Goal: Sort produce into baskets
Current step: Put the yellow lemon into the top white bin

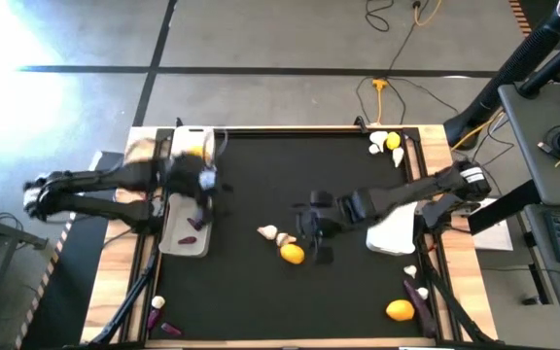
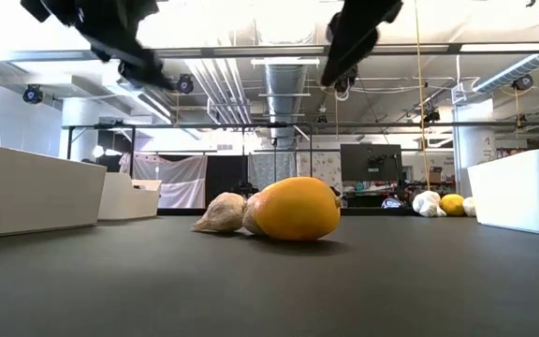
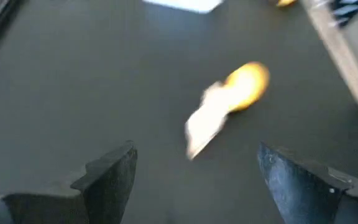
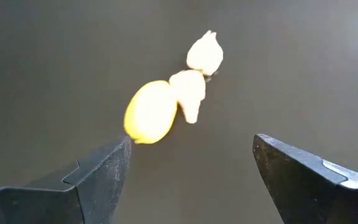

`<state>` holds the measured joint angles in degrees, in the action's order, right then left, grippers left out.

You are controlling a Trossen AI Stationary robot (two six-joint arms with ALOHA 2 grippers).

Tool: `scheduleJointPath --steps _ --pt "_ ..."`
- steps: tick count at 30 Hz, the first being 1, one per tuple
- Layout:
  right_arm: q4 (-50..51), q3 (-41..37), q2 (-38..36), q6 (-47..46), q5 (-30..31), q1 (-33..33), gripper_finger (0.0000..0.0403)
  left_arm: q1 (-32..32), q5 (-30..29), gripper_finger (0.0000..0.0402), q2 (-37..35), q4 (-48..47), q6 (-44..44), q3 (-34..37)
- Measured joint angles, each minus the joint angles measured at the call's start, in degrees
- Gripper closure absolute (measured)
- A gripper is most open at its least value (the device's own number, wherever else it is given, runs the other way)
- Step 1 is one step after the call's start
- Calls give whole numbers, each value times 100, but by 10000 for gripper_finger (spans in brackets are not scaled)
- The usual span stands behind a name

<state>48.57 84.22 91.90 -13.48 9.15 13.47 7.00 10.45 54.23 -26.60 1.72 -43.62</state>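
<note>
Our left gripper hangs over the left basket, fingers spread and empty, an eggplant below in the basket. Mid-bench lie 2 garlic bulbs touching a citrus. Our right gripper hovers just beside them, fingers spread and empty. We should probably straddle 1 piece only, descending straight so the neighbours stay put.

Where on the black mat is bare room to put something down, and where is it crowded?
Free: the upper middle of the black mat, between the left basket and the right arm; also the lower strip below the citrus. Crowded: the centre, where the garlic bulbs touch that citrus under the right end effector.
</note>
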Motion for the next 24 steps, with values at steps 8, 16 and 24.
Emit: scheduleJointPath --steps 8,16,24 --pt "197 28 -39 -1092 289 878 73 -2019 -1266 86 1483 2016 -837 -27" --pt "646 284 -59 -1554 293 1484 74 -2102 -1294 86 3441 2041 -753 -1128" --pt "827 361 -68 -2429 497 2154 74 -2038 -1266 86 4988 1573 -93 -2419"
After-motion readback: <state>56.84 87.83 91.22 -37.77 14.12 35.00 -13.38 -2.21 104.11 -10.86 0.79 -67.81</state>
